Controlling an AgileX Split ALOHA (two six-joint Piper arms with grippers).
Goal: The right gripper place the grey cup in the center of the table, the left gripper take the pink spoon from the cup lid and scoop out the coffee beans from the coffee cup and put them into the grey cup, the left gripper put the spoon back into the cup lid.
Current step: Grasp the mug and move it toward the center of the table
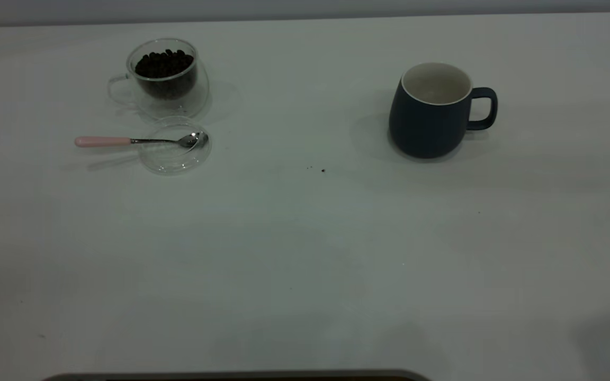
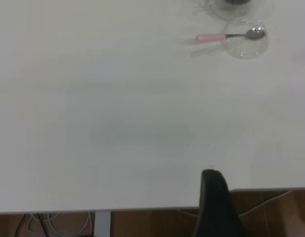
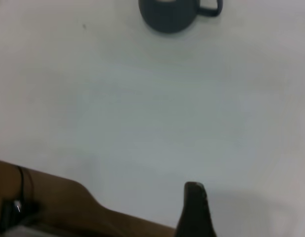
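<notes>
While both arms sit back at the near edge of the table (image 1: 305, 264), nothing of the task looks begun. The grey cup (image 1: 432, 111) stands upright well to the right of centre, its loop handle pointing further right; it is matte dark blue-grey outside with a white rim and white inside, and appears empty. On the far left the coffee cup (image 1: 164, 79), clear and double-walled, holds a heap of coffee beans (image 1: 164, 64). Just in front of it lies the cup lid (image 1: 175, 147), with the pink spoon (image 1: 135, 141) resting bowl-in-lid and its pale handle jutting out over the tabletop.

Only a single dark finger tip of the left gripper (image 2: 214, 197) shows, and likewise for the right gripper (image 3: 194, 210), so whether either is released or clenched cannot be told.

Likely risks: the rounded, smooth mug could slip or tip if grasped off-centre (the handle is on the far side from centre). The thin spoon lies low, so a pinch could skid it or drag the light lid along. Beans may spill in transit.
</notes>
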